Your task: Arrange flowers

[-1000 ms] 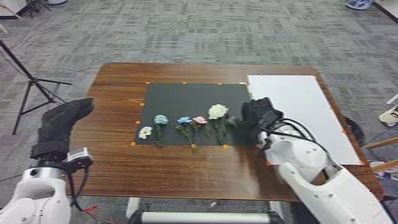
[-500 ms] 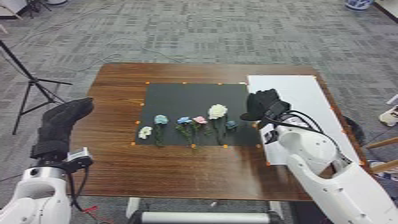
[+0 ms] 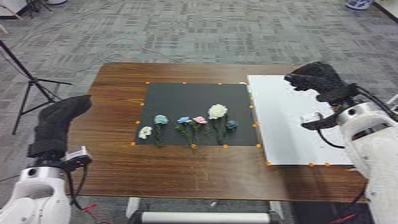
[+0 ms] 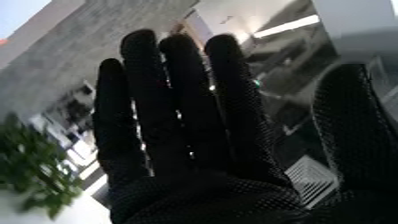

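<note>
Gray patterned carpet (image 3: 178, 35) surrounded your brown wooden table (image 3: 115, 165), with a black tripod (image 3: 32, 80) standing beside its left side. Farther back on the floor, you had a blue-and-white pot (image 3: 358, 4); its contents, can't tell. Leafy greenery (image 4: 35, 165) showed in the right wrist view.

On the table you had a black mat (image 3: 191, 95) next to a white board (image 3: 289, 120), small orange markers along their edges. Your right hand (image 3: 322, 81) was over the board's far part, with the arm across its right side, blocking some of it. In the wrist view, that right hand (image 4: 204, 195) was spread: fingers straight, narrow gaps, thumb well out. Your left hand (image 3: 62, 117) was at the table's left side, fingers bent and pressed together.

Flowers lay in a row on the mat, left to right: small white flower (image 3: 145, 132), pale teal flower (image 3: 161, 119), blue flower (image 3: 184, 120), pink flower (image 3: 200, 120), big white flower (image 3: 218, 111), dark blue flower (image 3: 232, 124).
</note>
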Robot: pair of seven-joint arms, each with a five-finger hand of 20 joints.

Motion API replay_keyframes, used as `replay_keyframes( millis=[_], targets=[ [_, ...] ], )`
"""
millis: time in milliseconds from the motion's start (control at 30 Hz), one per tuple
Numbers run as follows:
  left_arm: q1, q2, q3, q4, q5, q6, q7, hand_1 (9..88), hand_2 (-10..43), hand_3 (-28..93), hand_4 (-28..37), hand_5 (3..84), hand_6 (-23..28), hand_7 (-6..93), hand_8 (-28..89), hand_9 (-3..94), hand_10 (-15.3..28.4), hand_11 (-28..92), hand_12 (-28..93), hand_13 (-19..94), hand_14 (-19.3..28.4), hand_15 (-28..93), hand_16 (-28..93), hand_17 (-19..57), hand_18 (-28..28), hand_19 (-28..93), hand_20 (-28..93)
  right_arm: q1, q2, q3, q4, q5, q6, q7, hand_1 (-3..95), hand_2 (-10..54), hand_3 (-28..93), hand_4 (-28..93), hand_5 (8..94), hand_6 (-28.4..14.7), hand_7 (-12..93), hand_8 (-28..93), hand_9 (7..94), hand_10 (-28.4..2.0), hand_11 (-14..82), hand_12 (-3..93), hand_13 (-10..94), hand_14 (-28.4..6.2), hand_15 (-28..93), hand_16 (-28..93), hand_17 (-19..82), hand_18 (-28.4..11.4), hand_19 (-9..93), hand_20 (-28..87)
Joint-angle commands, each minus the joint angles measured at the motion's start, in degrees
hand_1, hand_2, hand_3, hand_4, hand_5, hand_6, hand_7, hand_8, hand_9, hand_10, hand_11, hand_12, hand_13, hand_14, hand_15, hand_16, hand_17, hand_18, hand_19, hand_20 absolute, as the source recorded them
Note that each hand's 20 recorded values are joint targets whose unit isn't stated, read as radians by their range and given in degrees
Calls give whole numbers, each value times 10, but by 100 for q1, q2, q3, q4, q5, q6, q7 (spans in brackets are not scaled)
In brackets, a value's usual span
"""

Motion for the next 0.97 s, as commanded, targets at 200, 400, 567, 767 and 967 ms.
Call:
replay_keyframes(
  millis=[200,400,567,767,967],
  targets=[
    [130,-309,61,-176,-346,195,552,286,301,555,-283,562,36,162,-83,550,150,198,93,403,156,165,-44,84,76,40,144,-862,-1997,211,226,5137,-282,-1216,64,90,641,-167,425,-35,63,-70,426,-179,43,136,314,-178,65,218,168,-188,187,266],
    [174,-392,50,-231,-354,239,746,292,319,540,-283,565,46,152,-80,563,155,189,91,408,151,154,-44,89,72,30,147,-1287,-2324,373,153,4693,31,-2158,10,96,664,-185,385,-25,58,-74,392,-160,35,115,249,-141,27,149,137,-165,117,230],
    [243,-406,-3,-281,-335,167,778,267,320,573,-283,566,44,155,-80,562,154,191,92,408,150,159,-43,88,70,31,149,-1662,-2549,634,24,4826,243,-2318,0,85,696,-187,403,-22,72,-78,403,-158,41,114,253,-141,40,135,138,-163,114,231],
    [377,-419,-138,-365,-312,127,763,258,309,595,-283,567,42,158,-81,562,152,193,93,408,150,161,-44,85,70,32,148,-1880,-2645,659,-33,4757,359,-2381,5,81,713,-188,422,-20,85,-83,416,-154,45,115,272,-140,58,129,148,-167,119,238],
    [390,-342,-286,-358,-297,111,683,263,302,597,-283,566,39,159,-82,561,151,193,93,408,150,162,-45,83,72,33,148,-1819,-2556,613,-11,4555,327,-2389,9,80,716,-189,424,-21,87,-85,420,-155,45,116,277,-146,67,128,151,-169,118,241]
  ],
)
